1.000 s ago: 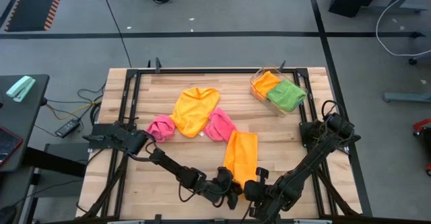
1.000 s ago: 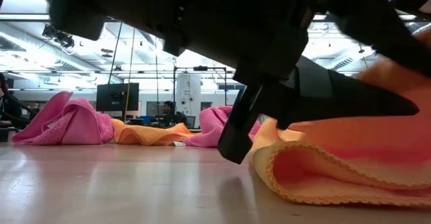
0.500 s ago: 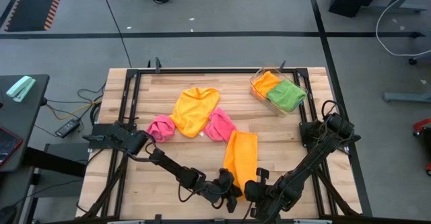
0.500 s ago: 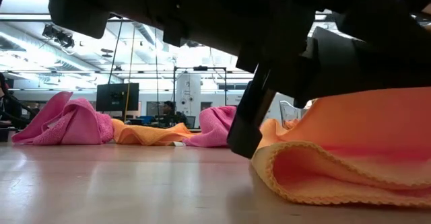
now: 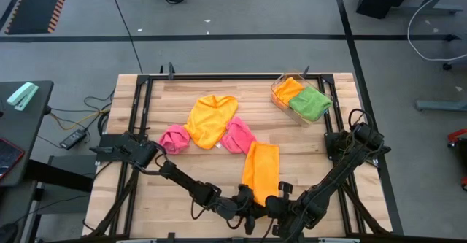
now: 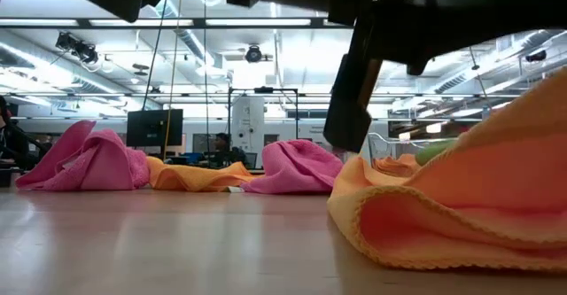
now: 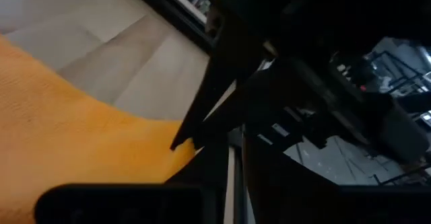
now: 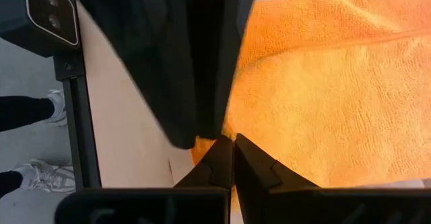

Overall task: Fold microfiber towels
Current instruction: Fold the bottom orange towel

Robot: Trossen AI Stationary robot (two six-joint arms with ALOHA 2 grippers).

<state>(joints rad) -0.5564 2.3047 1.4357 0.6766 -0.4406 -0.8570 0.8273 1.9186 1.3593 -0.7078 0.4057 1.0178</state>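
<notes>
Gripping the near end of the long folded orange microfiber towel [image 5: 260, 170], the right gripper is beside the left one at the table's 6 o'clock edge. Right gripper [image 8: 232, 158]: fingers pressed together, pinching the orange cloth edge. Left gripper [image 5: 248, 205]: at the towel's near left corner; finger state cannot be told. Crumpled yellow-orange towel [image 5: 211, 120] lies at centre, flanked by two bunched pink towels [image 5: 173, 138] [image 5: 238, 135]. Clear plastic tray [image 5: 325, 112] at 2 o'clock holds folded orange and green towels [image 5: 311, 102].
</notes>
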